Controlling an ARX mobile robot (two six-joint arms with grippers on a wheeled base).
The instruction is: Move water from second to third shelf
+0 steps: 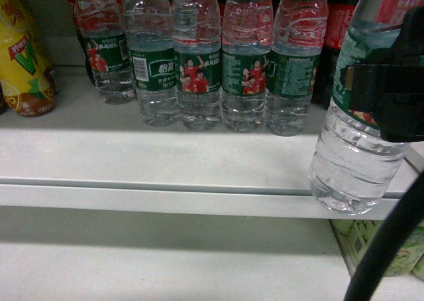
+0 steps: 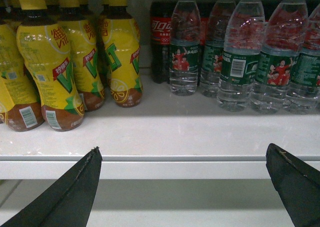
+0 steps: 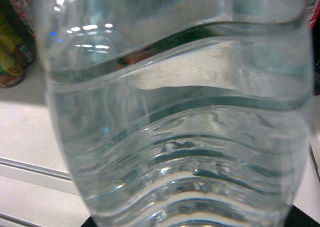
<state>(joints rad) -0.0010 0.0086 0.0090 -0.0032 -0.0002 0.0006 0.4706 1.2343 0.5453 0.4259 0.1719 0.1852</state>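
My right gripper (image 1: 387, 92) is shut on a clear ribbed water bottle (image 1: 354, 148) with a green label, held at the right, its base hanging in front of the shelf's front edge (image 1: 165, 198). That bottle (image 3: 180, 137) fills the right wrist view and hides the fingers. Several more water bottles (image 1: 199, 62) stand in a row on the shelf behind. My left gripper (image 2: 182, 159) is open with nothing between its fingers, in front of the shelf edge; it is out of the head view.
Yellow drink bottles (image 2: 50, 67) stand at the shelf's left, dark cola bottles (image 2: 161, 37) behind the water. A lower shelf (image 1: 165, 261) shows below, with light-green packs (image 1: 397, 248) at its right. A black cable (image 1: 391, 241) crosses the lower right.
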